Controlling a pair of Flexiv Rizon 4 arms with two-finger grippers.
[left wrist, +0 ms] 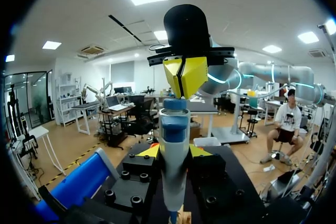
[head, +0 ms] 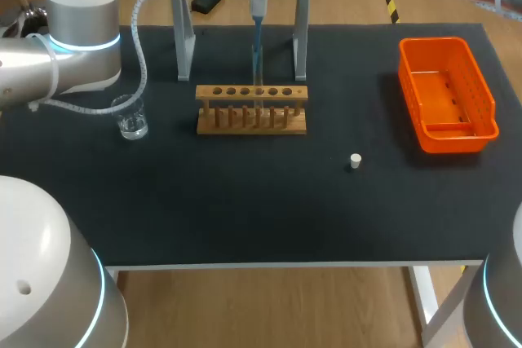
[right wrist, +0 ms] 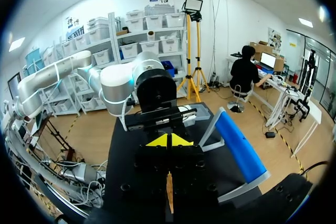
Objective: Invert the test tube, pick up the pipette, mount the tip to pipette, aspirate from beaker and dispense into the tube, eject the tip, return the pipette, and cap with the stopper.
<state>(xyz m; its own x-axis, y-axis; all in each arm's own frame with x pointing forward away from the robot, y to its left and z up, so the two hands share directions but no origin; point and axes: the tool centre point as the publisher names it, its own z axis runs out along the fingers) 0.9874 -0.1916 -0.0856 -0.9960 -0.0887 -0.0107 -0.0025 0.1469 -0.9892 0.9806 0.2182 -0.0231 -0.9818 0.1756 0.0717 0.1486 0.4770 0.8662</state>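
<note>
Dispensing, I'd say: left pincer [left wrist: 174, 152] grasps the pipette [left wrist: 174, 129] over the twelve-o'clock test tube [head: 258, 71], right pincer [right wrist: 168, 141] clenched empty above it; ejection step next.

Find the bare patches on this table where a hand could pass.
Bare: the mat in front of the rack, and the gap between rack and basket, save the stopper. Crowded: over the rack, where the pipette hangs between the stand's legs.

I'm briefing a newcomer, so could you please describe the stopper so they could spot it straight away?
On the black table mat, look between the wooden tube rack and the orange basket, slightly nearer the robot. The stopper is the small white plug standing alone there, far smaller than either neighbour.
</note>
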